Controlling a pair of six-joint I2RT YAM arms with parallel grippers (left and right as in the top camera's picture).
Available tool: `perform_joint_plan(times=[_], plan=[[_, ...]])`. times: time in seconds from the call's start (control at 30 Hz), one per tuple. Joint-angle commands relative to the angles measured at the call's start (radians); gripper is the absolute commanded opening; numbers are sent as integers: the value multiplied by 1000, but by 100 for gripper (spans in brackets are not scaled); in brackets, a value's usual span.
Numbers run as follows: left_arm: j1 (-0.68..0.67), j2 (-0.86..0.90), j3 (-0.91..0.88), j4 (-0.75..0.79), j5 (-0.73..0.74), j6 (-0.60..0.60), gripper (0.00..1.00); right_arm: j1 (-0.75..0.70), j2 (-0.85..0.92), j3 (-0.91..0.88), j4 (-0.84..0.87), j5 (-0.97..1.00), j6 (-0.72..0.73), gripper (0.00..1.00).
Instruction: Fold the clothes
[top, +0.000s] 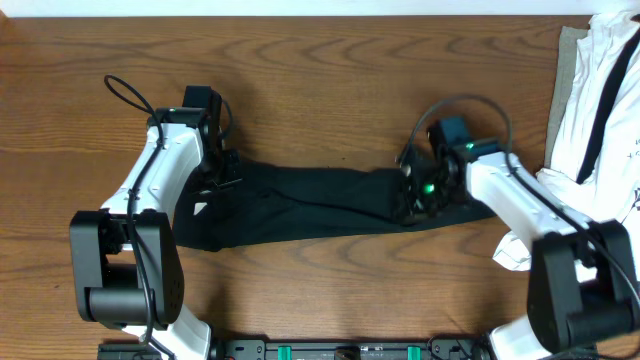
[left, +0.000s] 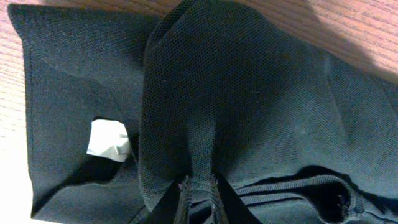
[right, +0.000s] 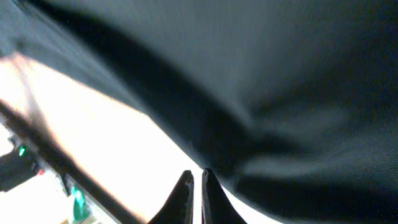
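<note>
Left gripper (top: 214, 176) is closed down on the left end of the clothes (top: 300, 205). In the left wrist view its jaws stand almost together, and the black mesh cloth (left: 249, 93) runs up from them in a tented ridge, so a fold of it is pinched. Just left of that ridge a small white label (left: 107, 140) lies on the flat part of the cloth.

Right gripper (top: 415, 195) sits over the garment's right end. In the right wrist view its jaws (right: 196, 180) are drawn nearly shut, and the blurred dark cloth (right: 280, 74) comes down to meet them at its edge, but it is not held there.

From overhead, the clothes lie as a long black band across the middle of the wooden surface (top: 320, 80), extending between the two grippers, with the lower left part bulging toward the near edge.

Bare wood shows along the whole far side of the band and in a narrower strip along the near side. At the right edge of the surface, white garments (top: 600, 90) with black straps are heaped beside the right arm, apart from the black cloth's right end.
</note>
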Motion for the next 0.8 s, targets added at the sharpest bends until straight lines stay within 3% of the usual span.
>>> perform_joint_plan(times=[0.0,0.43,0.77], plan=[[5,2,21,0,0,2,15,0,-44,58,5,185,5,6],[5,-35,24,20,3,2,14,-6,-6,47,49,427,17,7],[5,-34,24,20,3,2,14,-6,3,-57,150,426,23,6]])
